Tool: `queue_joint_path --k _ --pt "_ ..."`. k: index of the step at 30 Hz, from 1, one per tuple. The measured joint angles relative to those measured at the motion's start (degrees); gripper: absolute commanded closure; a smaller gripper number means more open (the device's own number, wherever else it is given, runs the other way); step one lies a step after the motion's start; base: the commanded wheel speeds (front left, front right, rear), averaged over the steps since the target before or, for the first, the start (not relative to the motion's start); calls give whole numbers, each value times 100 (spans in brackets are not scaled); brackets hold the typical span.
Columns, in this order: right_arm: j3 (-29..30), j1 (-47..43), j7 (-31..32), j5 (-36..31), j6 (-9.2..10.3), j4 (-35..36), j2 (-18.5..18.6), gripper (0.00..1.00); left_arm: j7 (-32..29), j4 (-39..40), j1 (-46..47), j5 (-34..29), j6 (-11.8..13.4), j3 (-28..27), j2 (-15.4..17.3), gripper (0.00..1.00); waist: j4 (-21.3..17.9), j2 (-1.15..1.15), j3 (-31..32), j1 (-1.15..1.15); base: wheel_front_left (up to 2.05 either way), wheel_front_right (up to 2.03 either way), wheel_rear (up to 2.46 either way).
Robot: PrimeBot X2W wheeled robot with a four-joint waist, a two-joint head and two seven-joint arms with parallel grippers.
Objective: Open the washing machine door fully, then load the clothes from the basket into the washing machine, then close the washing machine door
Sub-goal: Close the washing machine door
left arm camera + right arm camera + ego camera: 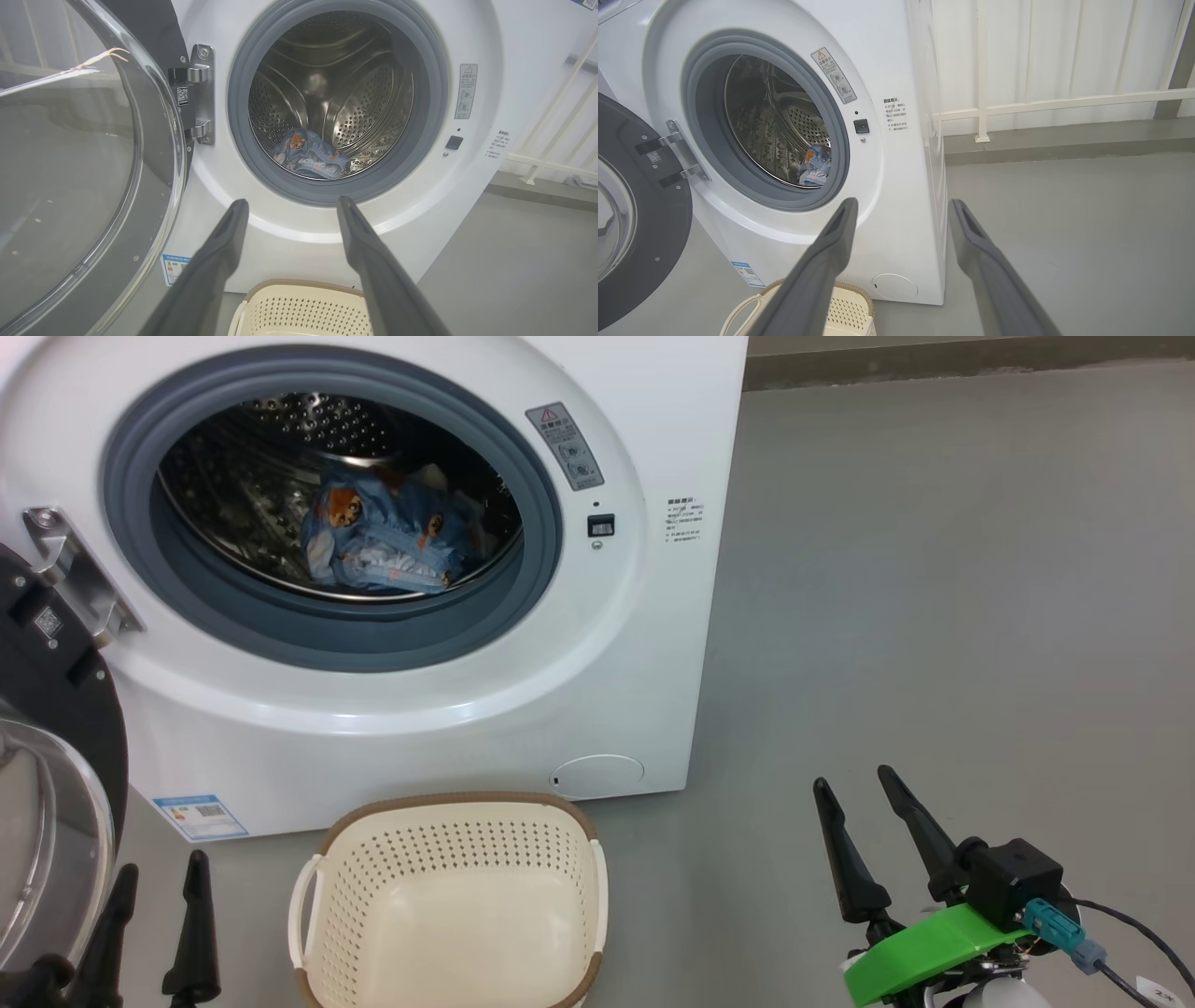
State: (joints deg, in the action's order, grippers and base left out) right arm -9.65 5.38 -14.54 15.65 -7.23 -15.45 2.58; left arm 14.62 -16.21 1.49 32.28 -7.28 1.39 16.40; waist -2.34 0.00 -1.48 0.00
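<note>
Head view: you've got the washing machine (607, 691) dead ahead, with its door (65, 709) swung wide at the left edge. The clothes (392, 537) lie as a blue printed heap low in the drum (233, 504), behind the grey gasket (523, 588). The basket (448, 807) sits on the floor (934, 569) just in front of the machine, its bare bottom showing. Your left hand (161, 866) is low left beside the door's rim, fingers apart and gripping nothing. Your right hand (853, 778) is low right over the floor, fingers spread and gripping nothing, well apart from the machine.

Left wrist view: fingers are spread, tips over the white front just below the gasket. The door hangs on its hinge (203, 93) at left. The clothes sit at the drum bottom. The basket rim shows between the fingers at the bottom edge.

Right wrist view: fingers are spread, one tip over the machine's lower front and the other over the floor. The clothes peek past the gasket's lower right edge. The door stands open at left, and a basket corner shows at the bottom.
</note>
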Motion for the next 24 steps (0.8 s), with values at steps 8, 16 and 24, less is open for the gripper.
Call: queue_joint_path --k 8,16,24 --pt "-2 1 0 0 0 0 -1 0 0 1 0 0 0 -10 -2 0 -7 0 -16 0 -50 50 0" --pt "-2 3 0 1 0 -1 -1 0 0 1 0 3 0 -9 -2 0 -6 0 -35 0 -130 130 0" --pt "-1 3 0 1 0 -1 -1 0 0 -3 0 3 0 -4 -1 0 -1 0 -22 0 -47 47 0"
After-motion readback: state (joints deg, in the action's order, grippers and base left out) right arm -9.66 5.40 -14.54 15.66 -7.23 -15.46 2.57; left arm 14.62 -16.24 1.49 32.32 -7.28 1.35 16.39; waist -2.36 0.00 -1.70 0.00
